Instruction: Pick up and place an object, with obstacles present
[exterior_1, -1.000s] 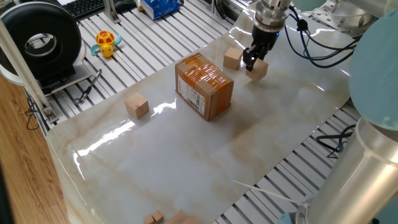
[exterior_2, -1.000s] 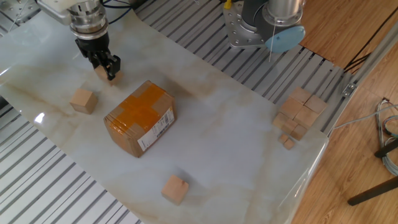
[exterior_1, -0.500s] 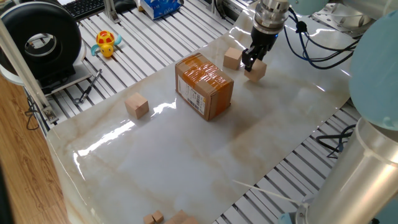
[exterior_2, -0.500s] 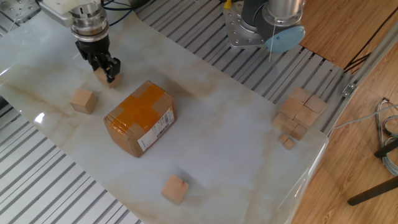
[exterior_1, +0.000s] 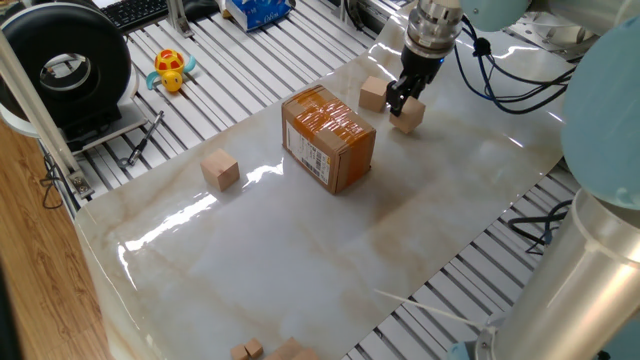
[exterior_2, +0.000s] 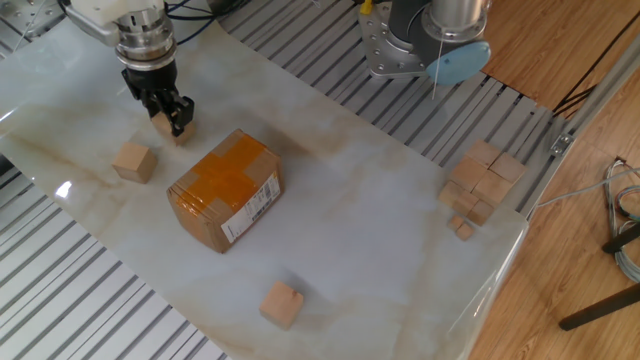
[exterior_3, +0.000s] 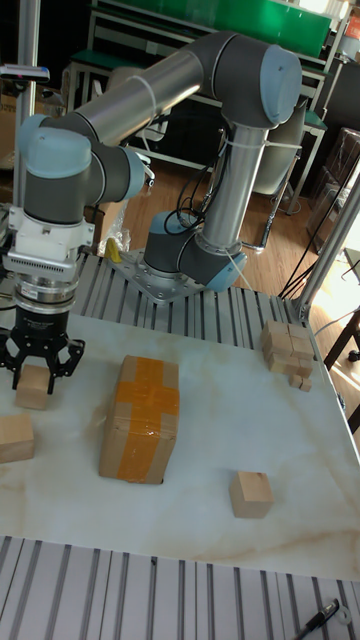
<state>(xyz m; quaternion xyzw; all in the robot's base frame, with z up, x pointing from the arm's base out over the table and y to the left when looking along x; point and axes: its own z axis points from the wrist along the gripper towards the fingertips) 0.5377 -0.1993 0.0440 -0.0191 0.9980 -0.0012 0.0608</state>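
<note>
The object, a small light-tan wooden cube (exterior_1: 408, 118) (exterior_2: 163, 125) (exterior_3: 32, 388), sits between the fingers of my gripper (exterior_1: 403, 100) (exterior_2: 166, 115) (exterior_3: 38, 378), which is shut on it low over the marble sheet. It is at the far corner, just behind the obstacle. That obstacle is a brown cardboard box (exterior_1: 328, 135) (exterior_2: 225, 190) (exterior_3: 138, 420) with orange tape on top and a white barcode label. The fingers hide part of the cube's top.
A second cube (exterior_1: 373, 94) (exterior_2: 133, 161) (exterior_3: 14, 437) lies close beside the gripper. A third cube (exterior_1: 220, 169) (exterior_2: 282, 304) (exterior_3: 250, 494) lies beyond the box. A cube pile (exterior_2: 480, 185) (exterior_3: 288, 353) fills one corner. A yellow toy (exterior_1: 172, 70) lies on the slats.
The gripper and the cube between its fingers have shifted a little toward the neighbouring cube and the box. Everything else is where it was.
</note>
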